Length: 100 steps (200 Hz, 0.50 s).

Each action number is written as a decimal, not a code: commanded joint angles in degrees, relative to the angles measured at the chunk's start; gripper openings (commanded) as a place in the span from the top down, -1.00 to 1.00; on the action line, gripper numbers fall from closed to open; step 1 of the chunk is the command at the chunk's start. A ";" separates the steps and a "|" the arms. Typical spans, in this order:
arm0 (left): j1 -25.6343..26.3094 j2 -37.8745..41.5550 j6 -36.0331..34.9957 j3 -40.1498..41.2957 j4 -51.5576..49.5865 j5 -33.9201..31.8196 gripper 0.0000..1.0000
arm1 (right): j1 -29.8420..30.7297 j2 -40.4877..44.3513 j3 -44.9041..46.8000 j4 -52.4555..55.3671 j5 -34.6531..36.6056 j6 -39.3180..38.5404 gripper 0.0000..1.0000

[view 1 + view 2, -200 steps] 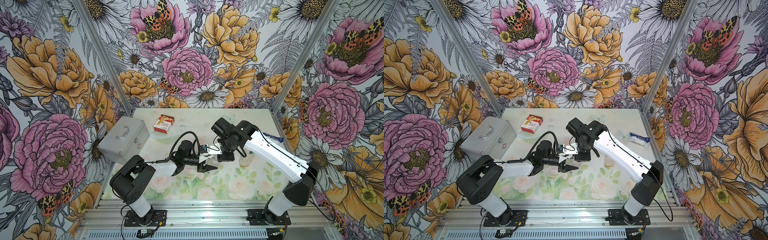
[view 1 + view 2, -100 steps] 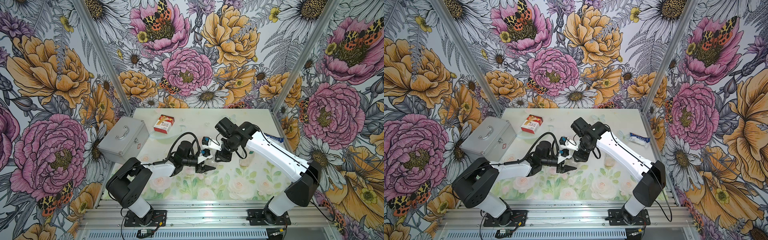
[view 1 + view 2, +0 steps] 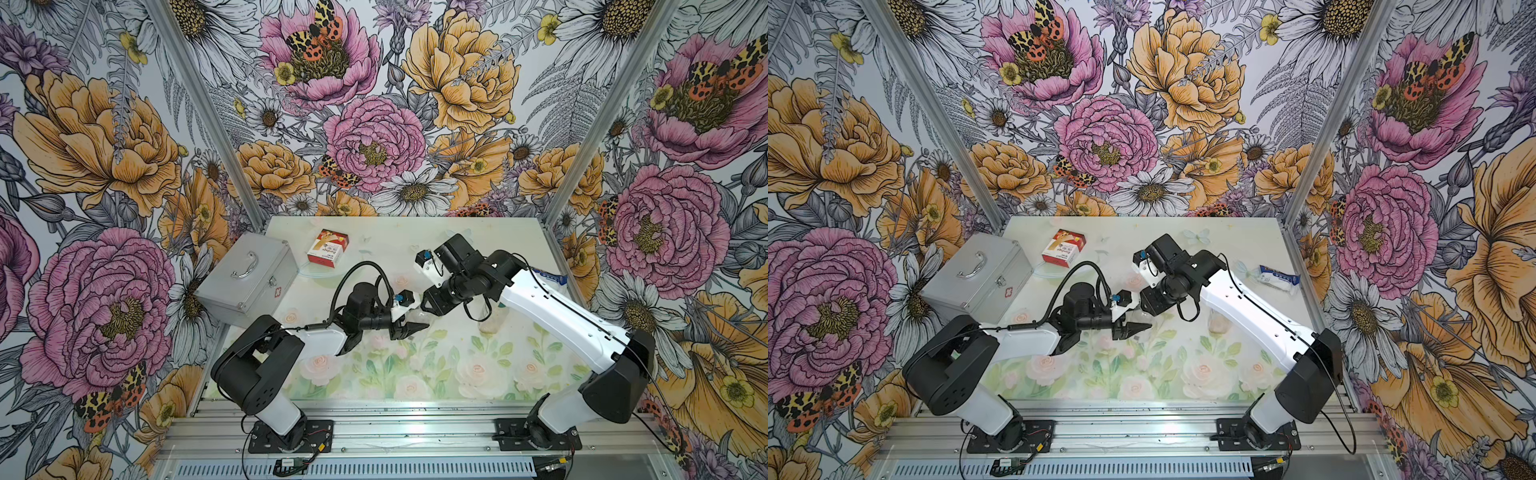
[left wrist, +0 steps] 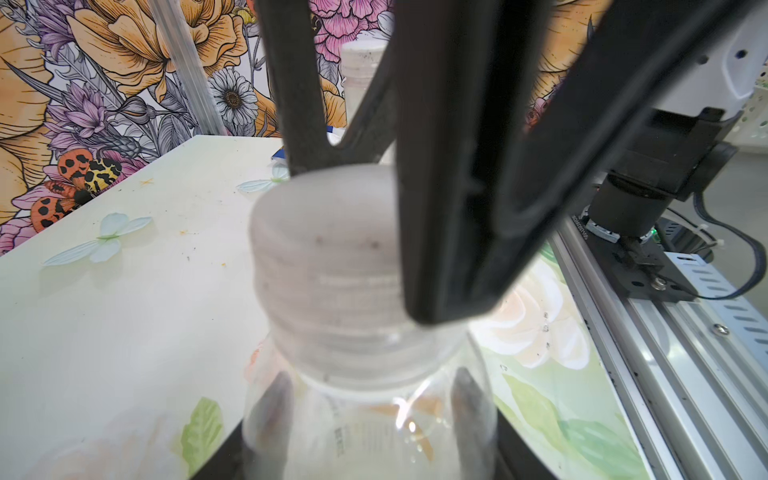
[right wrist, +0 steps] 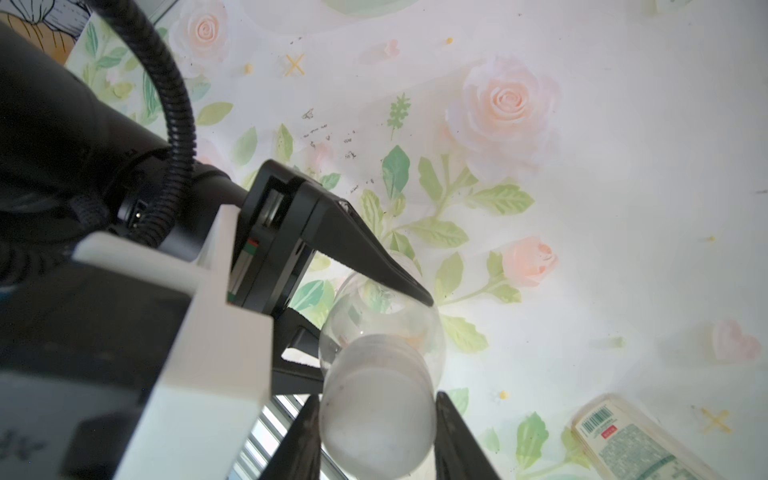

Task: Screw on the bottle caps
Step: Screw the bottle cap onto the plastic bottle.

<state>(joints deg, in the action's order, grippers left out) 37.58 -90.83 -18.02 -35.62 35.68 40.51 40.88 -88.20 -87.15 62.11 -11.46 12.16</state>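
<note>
Bottle [image 4: 370,424] is clear and round-shouldered, its white ribbed cap [image 4: 324,249] looking frosted

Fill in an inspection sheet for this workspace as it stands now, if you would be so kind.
Surface: floral-print table, dotted with small dark specks.
Job's things: held bottle with a white cap on its neck; second bottle, green-and-white label, near the right arm, seemingly capped.
Clutter: silver case, red-and-white box, blue-and-white packet.
Grippers: left gripper closed on the held bottle's body; right gripper closed on the cap.
Cables: black hose arches over the left wrist; black cable loops under the right wrist.
Surroundings: floral-papered walls; aluminium rail in front.
</note>
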 commanded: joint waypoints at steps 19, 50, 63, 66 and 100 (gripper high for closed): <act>0.50 2.67 -0.04 0.11 8.34 -2.41 -0.06 | 1.61 -0.17 -2.13 -2.70 2.15 10.49 0.25; 0.51 2.50 0.90 -0.07 8.32 -4.11 -0.05 | 2.43 0.27 -1.68 -2.69 5.04 12.56 0.14; 0.61 2.60 1.10 -0.07 8.29 -4.12 -0.05 | 2.71 0.78 -1.75 -2.69 6.36 12.62 0.04; 0.64 2.65 1.20 -0.07 8.28 -4.12 -0.05 | 2.72 0.94 -1.71 -2.69 6.70 12.62 0.02; 0.68 3.61 2.33 0.28 8.33 -3.81 -0.05 | 2.26 4.56 -2.18 -2.87 5.91 11.80 -0.18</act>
<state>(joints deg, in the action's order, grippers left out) 37.76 -89.80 -16.99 -35.42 40.73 37.21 43.05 -87.70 -87.92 60.80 -5.80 23.44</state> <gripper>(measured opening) 0.587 0.561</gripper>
